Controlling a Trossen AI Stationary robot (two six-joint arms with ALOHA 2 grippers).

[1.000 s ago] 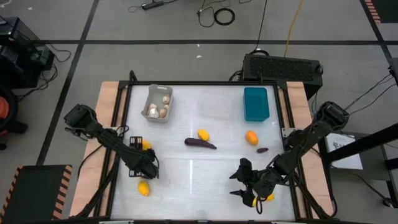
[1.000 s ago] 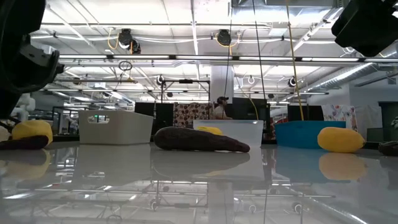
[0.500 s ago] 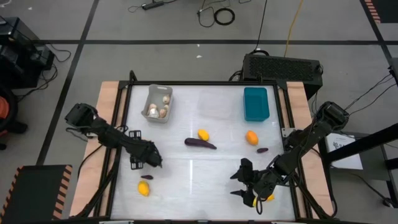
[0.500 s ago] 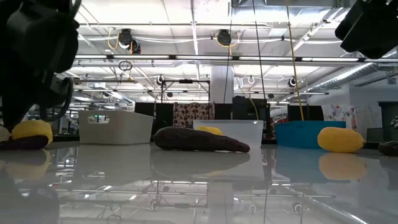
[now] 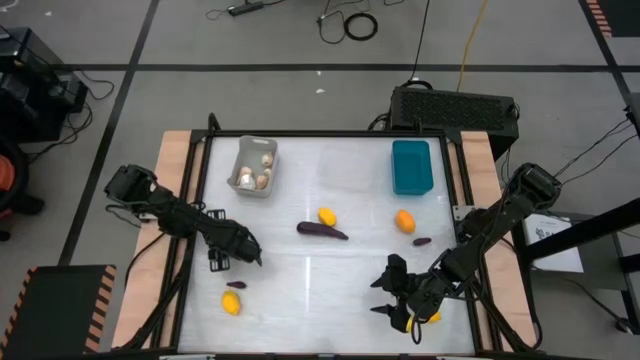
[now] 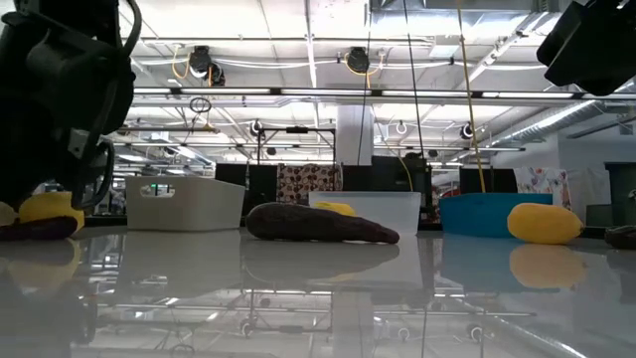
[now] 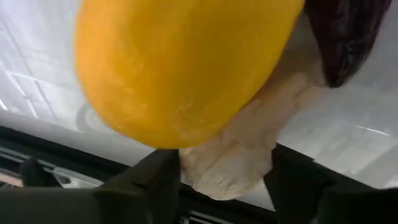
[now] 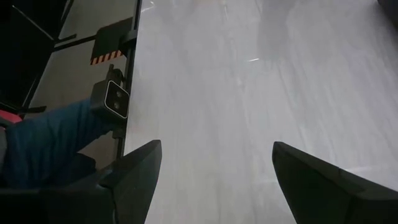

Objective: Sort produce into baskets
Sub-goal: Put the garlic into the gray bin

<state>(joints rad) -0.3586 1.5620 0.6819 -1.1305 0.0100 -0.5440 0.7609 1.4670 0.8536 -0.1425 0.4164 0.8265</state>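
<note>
So up top there are three bins along the far side of the table (image 5: 300,300): the light grey basket (image 5: 254,166) has a bunch of whitish mushroom bulbs (image 5: 257,178) in it, the teal basket (image 5: 411,166) shows only its own blue inside from above, and between them sits a clear basket (image 5: 345,168) that's barely visible against the white top, so I can't tell what's in it. Loose on the table: a long purple eggplant (image 5: 322,230) in the middle with a yellow fruit (image 5: 327,216) just behind it, another orange fruit (image 5: 404,221) further right with a tiny purple piece (image 5: 422,241) near it, and one yellow fruit (image 5: 231,302) near the front left with a small dark bit (image 5: 238,284) just beside it. The left gripper (image 5: 244,255) is down low on the left side, and the left wrist view shows what's there: a big yellow fruit (image 7: 180,68), a beige mushroom (image 7: 239,158) between the fingers (image 7: 155,177), and an eggplant tip (image 7: 342,37), all crowded together. Can't tell if it's actually clamped on the mushroom. The right gripper (image 5: 395,300) sits at the front right with fingers spread wide over bare table, a yellow fruit (image 5: 432,318) right next to it. The low view shows the eggplant (image 6: 320,225) in front of the clear bin (image 6: 373,211).
</note>
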